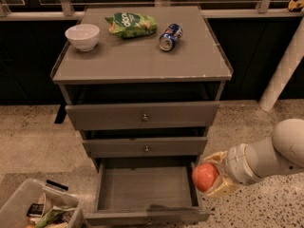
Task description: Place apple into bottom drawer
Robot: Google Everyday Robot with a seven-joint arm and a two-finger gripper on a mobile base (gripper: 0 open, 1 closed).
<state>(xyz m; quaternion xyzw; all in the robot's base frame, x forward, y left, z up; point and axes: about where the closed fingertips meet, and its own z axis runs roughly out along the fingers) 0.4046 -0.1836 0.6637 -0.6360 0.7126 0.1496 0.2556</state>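
The apple point(205, 176) is round and red-orange, held between the pale fingers of my gripper point(212, 175), which reaches in from the right on a white arm. It hangs at the right rim of the bottom drawer point(147, 190), just above it. The bottom drawer is pulled out, wide and shallow with a plain grey inside. The two upper drawers are pushed in.
On the cabinet top lie a white bowl point(82, 36), a green chip bag point(131, 23) and a blue soda can point(170, 36) on its side. A clear bin point(33, 210) of odds and ends stands on the floor at lower left. A white post point(282, 75) leans at right.
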